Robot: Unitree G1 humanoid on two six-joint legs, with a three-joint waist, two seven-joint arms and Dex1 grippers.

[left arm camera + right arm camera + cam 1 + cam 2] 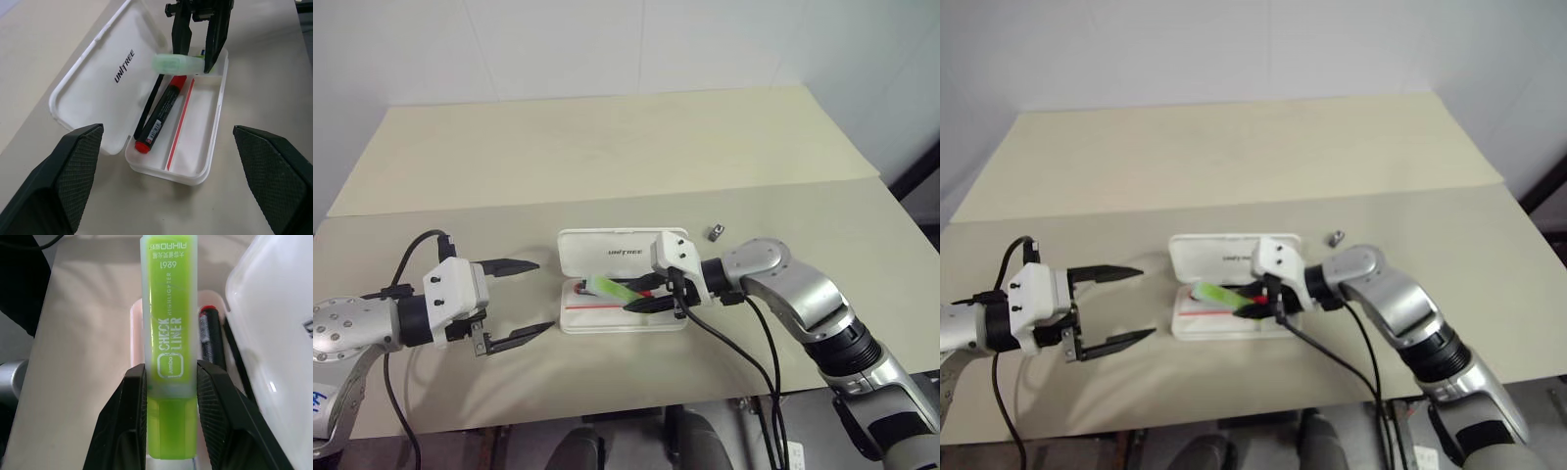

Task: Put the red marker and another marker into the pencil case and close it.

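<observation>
Right gripper point(171, 382) clamped on the green highlighter point(169, 333), held just above the open pencil case point(205, 147), red marker point(161, 115) lying in the tray beneath it, left gripper point(524, 299) spread wide, beside the case.

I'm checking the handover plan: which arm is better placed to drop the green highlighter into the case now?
The right. Its hand already grips the green highlighter directly over the open pencil case, where the red marker lies. The left hand is open, empty, off to the case's side.
</observation>
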